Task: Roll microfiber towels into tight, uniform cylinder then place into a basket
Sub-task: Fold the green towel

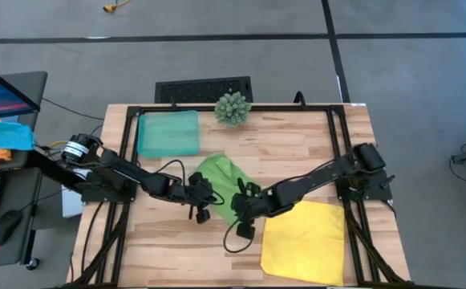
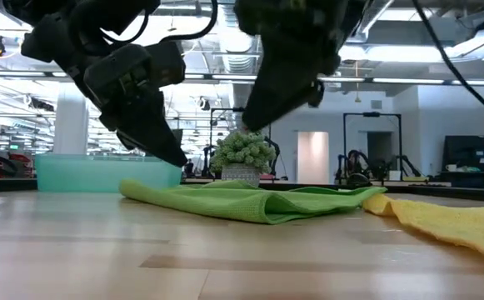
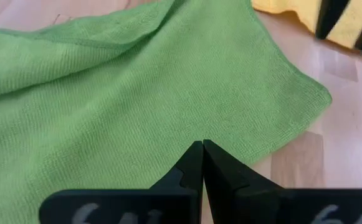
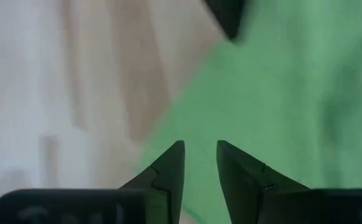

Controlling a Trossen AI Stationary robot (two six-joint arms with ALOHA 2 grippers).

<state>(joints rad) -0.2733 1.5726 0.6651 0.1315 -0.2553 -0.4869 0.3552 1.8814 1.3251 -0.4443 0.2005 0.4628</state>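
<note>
Lying limp beneath both pincers, the green towel [image 1: 220,178] suits an edge pinch; left pincer [image 3: 202,163] together, right pincer [image 4: 199,163] apart, empty.

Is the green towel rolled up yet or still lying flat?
Not rolled. The green towel lies spread on the table, rumpled with a loose fold along one edge, outside the basket.

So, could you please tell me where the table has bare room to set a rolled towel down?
Bare wood lies along the near edge left of the yellow towel, and at the far side between the plant and the right rail. The middle is crowded: both pincers hang over the green towel.
</note>
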